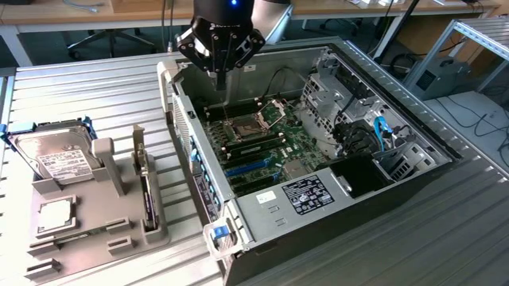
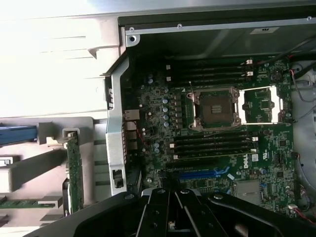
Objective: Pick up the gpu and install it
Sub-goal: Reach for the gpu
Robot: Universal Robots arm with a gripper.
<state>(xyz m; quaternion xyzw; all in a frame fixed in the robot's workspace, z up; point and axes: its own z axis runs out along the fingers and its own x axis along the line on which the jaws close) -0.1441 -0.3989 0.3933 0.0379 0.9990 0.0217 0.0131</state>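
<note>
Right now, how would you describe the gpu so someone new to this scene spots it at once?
Find the open computer case, then the grey tray beside it on the exterior view's left. The gpu is the thin dark card standing on edge along the tray side nearest the case, unlike the boxy, white-labelled hard drive.

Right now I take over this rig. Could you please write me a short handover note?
Claw: shut, nothing seen in it, hovering above the open computer case.
Gpu: standing on edge in the grey holder, at the exterior view's left of the case, apart from the claw.
Done: no step of the job shows as done.
Left: the gpu is not yet picked up and not yet installed; the blue slots on the motherboard look bare.
</note>
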